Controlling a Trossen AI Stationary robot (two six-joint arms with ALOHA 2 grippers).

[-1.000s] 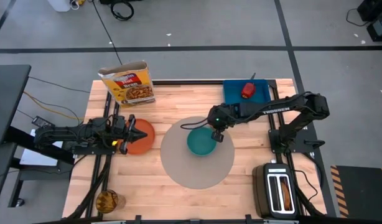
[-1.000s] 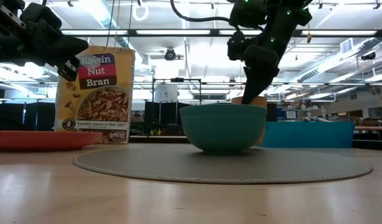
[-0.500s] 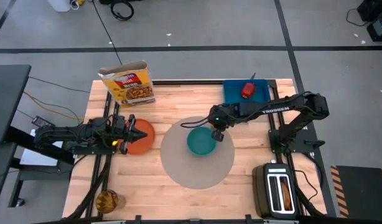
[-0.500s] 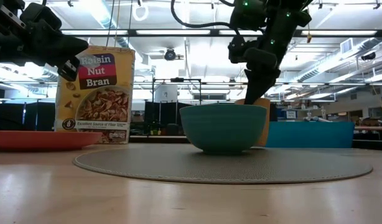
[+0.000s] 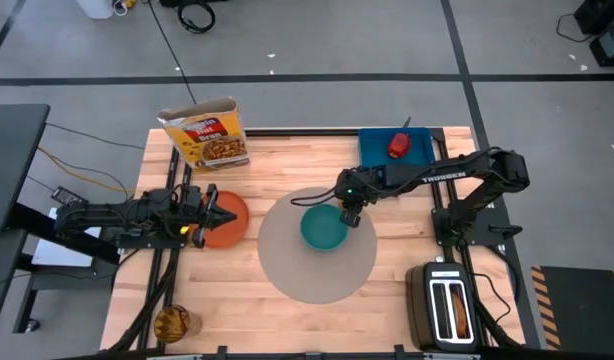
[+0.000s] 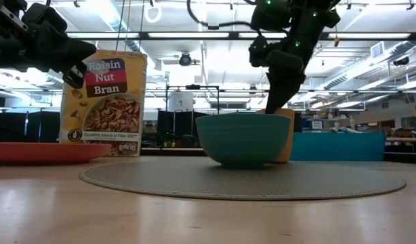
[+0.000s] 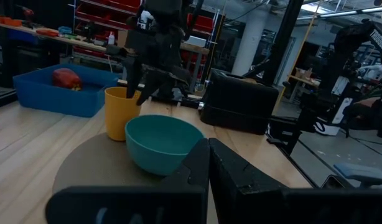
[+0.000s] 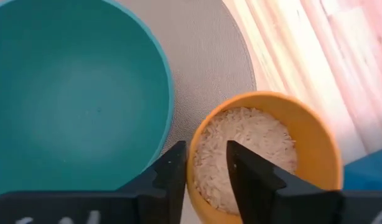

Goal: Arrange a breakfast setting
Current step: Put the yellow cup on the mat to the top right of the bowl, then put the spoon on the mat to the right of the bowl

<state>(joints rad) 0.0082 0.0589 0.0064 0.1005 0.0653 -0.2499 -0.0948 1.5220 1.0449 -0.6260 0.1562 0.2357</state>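
Teal against grey, from above: the teal bowl (image 5: 323, 229) sits on the grey mat (image 5: 318, 246), with the right gripper (image 5: 348, 212) at its far-right edge; a second ago the picture looked much the same. The left gripper (image 5: 223, 218), jaws pressed together, hangs over the orange plate (image 5: 225, 222) left of the mat.

Table height: the right gripper (image 6: 274, 102) stands about as high as a second ago, above the orange cup (image 6: 284, 135) behind the bowl (image 6: 243, 137).

Right wrist: the fingers (image 8: 173, 174) straddle the cup's (image 8: 265, 155) near rim, now slackened. The cup, holding rice, stands on the mat just beside the bowl. Judgement: cup placed, release under way; plate outstanding.
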